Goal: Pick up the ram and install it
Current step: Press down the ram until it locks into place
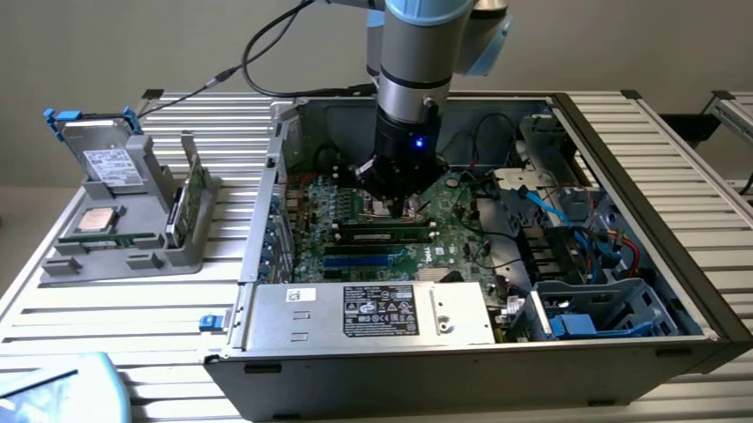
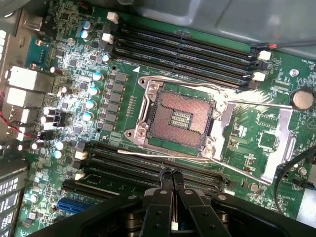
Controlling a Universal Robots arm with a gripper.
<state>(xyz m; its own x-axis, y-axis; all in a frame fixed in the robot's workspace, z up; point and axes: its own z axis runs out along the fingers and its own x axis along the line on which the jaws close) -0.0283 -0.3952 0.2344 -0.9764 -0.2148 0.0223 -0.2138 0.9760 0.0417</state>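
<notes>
Gripper: the arm's gripper (image 1: 394, 204) hangs low inside the open computer case (image 1: 659, 167), its two dark fingers (image 2: 165, 190) pressed together with nothing seen between them.
Ram: a long green stick with dark chips, the ram (image 1: 383, 234), sits lengthwise in a slot near the middle of the motherboard (image 1: 459, 225), just beside the fingertips on the side facing the power supply (image 1: 365, 310); whether the tips touch it cannot be told.
Wrist view: the closed tips (image 2: 172, 177) hover over a bank of dark memory slots (image 2: 123, 163) next to the open processor socket (image 2: 180, 118), with a second bank of slots (image 2: 182, 49) on the socket's far side.
Case: it lies on its side on the slatted table (image 1: 118, 326), filling the half toward the exterior view's right.
Holder: a gray holder (image 1: 70, 264) stands near the table's edge at the exterior view's left, well apart from the case, carrying a hard drive (image 1: 106, 163), a square silver processor chip (image 1: 97, 220) and an upright green board (image 1: 189, 198).
</notes>
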